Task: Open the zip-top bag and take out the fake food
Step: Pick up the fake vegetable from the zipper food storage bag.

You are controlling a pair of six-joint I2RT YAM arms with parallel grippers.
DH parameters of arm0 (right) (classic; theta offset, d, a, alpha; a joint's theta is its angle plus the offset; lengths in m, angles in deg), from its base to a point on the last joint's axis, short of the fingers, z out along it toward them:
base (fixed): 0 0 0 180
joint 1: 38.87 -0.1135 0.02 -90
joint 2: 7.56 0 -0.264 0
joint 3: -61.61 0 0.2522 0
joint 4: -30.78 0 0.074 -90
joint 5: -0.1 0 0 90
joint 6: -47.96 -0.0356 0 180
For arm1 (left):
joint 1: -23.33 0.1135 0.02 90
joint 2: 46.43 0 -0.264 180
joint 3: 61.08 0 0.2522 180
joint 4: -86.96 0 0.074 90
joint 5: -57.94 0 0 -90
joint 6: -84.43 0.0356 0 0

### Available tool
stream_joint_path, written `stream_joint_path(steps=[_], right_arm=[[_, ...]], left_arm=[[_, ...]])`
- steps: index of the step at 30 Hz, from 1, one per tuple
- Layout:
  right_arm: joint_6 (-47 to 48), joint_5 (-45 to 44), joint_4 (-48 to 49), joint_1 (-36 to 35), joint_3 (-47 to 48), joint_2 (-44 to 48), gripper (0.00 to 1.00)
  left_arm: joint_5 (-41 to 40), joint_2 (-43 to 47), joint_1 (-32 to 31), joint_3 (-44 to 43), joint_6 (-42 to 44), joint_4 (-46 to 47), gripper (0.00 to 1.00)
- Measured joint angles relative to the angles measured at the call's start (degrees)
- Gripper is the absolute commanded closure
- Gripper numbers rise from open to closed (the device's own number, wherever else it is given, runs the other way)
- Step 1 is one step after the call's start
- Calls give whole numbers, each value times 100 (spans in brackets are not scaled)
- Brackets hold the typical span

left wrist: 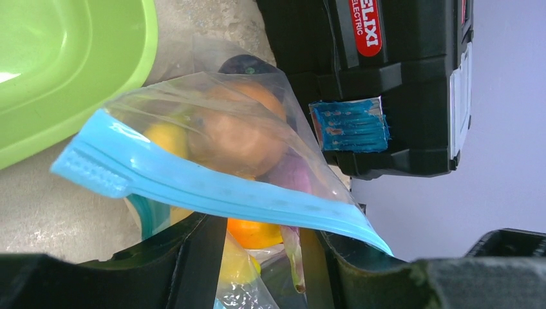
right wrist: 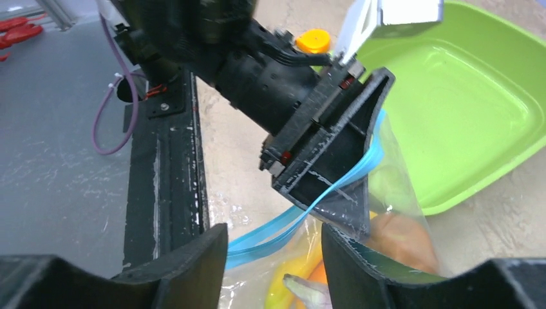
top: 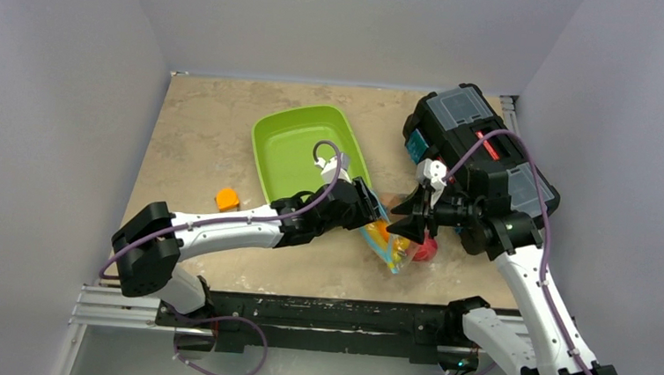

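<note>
I count two claws, my left claw (top: 378,215) and right claw (top: 398,227), one zip-top bag (left wrist: 212,193), one green tray (top: 300,146), one black toolbox (top: 469,131), one orange block (top: 227,200), and at least four overlapping fake food (left wrist: 238,138) pieces

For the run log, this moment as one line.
left gripper part open at zip-top bag | right gripper open | fake food seen inside bag

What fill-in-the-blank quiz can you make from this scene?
Toy food sits inside a clear ____.
The left tool is part open at its ____ strip.
The tray is coloured ____.
Missing words: bag; blue; green.
</note>
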Motion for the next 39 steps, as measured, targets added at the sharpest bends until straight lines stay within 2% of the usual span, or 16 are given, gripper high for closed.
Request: stream_joint_path(steps=[5,9,13,17,26,39], right_arm=[[442,267,-483,127,319,-28,45],[284,98,-415,216,330,-70,47],[-155,-573,50,249,306,-240,52],[-127,-1340,310,249,280,-621,60],[382,-2166,717,247,162,-1685,61],[807,-2175,1071,22,96,-2664,61]], left_arm=[[74,0,59,105,37,79,54],[166,0,96,258,46,114,52],[269,2,116,306,120,111,50],[378,7,146,365,144,149,49],[509,129,251,697,142,219,43],[929,149,459,826,219,876,36]])
